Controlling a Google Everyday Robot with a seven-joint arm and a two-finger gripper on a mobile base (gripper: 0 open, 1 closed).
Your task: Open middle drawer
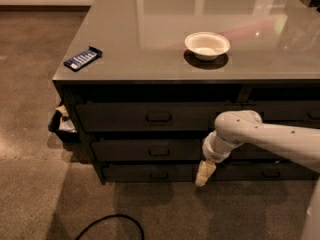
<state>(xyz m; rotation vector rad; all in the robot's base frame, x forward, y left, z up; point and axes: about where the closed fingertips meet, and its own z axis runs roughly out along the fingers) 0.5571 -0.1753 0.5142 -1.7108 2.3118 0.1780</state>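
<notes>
Handle (159,152) of the middle drawer (125,150) sits at the centre of its shut front. The tool (205,173) hangs lower and aside, before the bottom drawer (135,173); apart or together, I cannot tell. From so low it may catch the wrong handle.

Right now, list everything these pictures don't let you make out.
All in the camera view:
- Middle drawer: inside hidden behind its front; right end covered by the arm.
- Tool, low before the bottom drawer: whether its fingers are apart or together, and whether it touches the front, cannot be told.
- Arm: cut off by the right edge.
- Blue packet: print too small.
- Floor cable: cut by the bottom edge.
</notes>
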